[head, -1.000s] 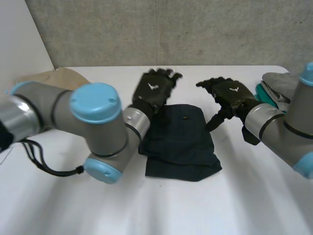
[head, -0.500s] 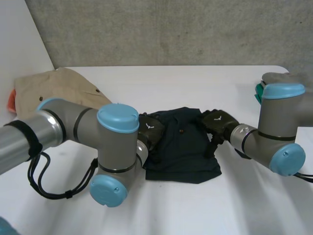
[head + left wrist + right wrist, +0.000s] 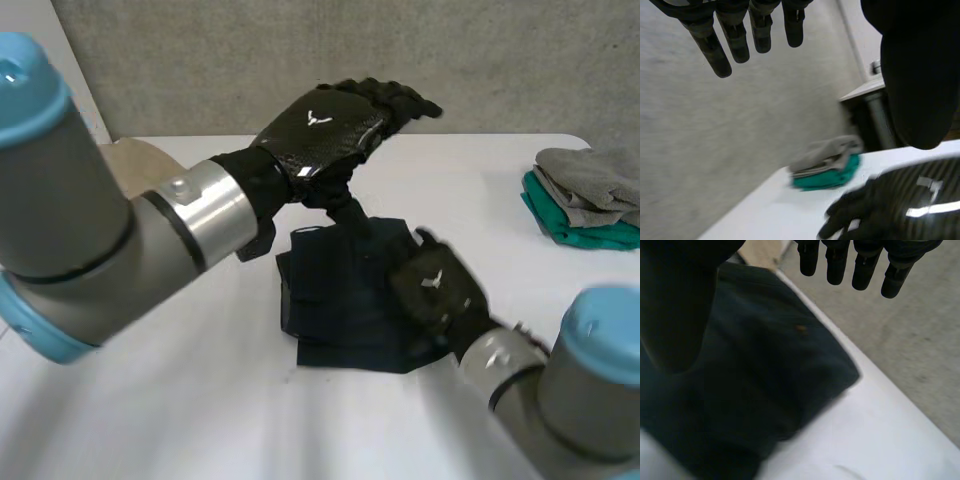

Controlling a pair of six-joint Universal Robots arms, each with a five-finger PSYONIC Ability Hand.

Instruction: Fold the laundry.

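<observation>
Left hand (image 3: 320,125) risen, right hand (image 3: 435,290) over dark garment (image 3: 330,295)

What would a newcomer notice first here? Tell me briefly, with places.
The left hand, fingers straight and holding nothing, hangs high above the middle of the white table. Below it lies a dark navy folded garment, with the right hand open over its near right part. A folded grey and teal stack sits at the table's far right edge.
</observation>
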